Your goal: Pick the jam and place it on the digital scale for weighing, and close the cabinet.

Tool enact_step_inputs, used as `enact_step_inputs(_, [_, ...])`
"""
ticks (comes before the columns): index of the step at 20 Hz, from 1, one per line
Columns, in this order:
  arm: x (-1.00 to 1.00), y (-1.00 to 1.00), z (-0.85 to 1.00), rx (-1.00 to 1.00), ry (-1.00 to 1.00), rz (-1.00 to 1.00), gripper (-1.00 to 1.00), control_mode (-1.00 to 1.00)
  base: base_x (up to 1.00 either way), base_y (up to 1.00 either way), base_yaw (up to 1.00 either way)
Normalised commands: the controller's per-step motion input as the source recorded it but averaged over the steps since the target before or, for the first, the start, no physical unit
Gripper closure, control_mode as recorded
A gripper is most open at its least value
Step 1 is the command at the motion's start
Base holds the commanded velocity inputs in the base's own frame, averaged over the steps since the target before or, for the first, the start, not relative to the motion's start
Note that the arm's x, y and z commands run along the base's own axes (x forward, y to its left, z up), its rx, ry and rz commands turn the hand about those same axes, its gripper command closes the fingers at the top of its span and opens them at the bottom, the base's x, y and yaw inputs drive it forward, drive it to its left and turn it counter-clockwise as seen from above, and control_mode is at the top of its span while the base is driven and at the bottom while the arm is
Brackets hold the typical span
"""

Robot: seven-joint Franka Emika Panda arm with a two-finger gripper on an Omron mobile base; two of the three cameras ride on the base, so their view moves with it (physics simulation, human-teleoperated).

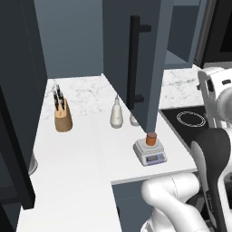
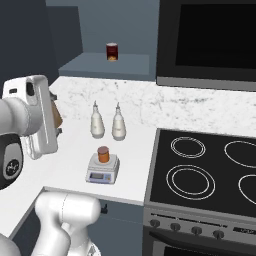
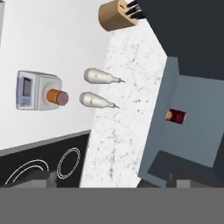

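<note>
- No readable writing anywhere; the scale's bluish display is too small to read, and the jars carry no legible label.
- Far left in the left base view: a tan wooden knife block with black handles point(image 1: 63, 117) stands on the white marble counter point(image 1: 77, 167), with plenty of bare surface around it.
- Next, two white teardrop-shaped bottles point(image 2: 96, 122) stand side by side near the back wall, just behind the scale.
- The small orange-brown jam jar with a darker lid point(image 1: 151, 139) sits upright on the light-grey square digital scale point(image 1: 152, 156), which rests close to the counter's front edge, beside the black cooktop with white rings point(image 2: 210, 172).
- The dark slate-blue cabinet door with a long black vertical bar handle point(image 1: 134, 63) stands swung open, jutting out over the counter right above the scale.
- Inside on the cabinet shelf, a small dark red jar point(image 2: 112, 51) sits alone.
- The end effector point(image 3: 109, 186) is raised well away from the jam, fingers spread wide and gripping nothing; its tips barely show in the hand view.
</note>
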Motion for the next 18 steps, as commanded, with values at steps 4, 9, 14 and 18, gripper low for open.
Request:
enact_step_inputs(4, [-0.11,0.0,0.24,-0.13,-0.02,0.0,-1.0,-1.0,0.0,0.0,0.0])
enact_step_inputs(9, [-0.34,0.07,0.05,-0.16,-0.09,0.0,-1.0,-1.0,0.0,0.0,0.0])
enact_step_inputs(14, [-0.45,0.11,0.0,-0.17,-0.17,0.0,-1.0,-1.0,0.0,0.0,0.0])
enact_step_inputs(18, [-0.37,0.1,0.05,-0.15,-0.18,0.0,-1.0,-1.0,0.0,0.0,0.0])
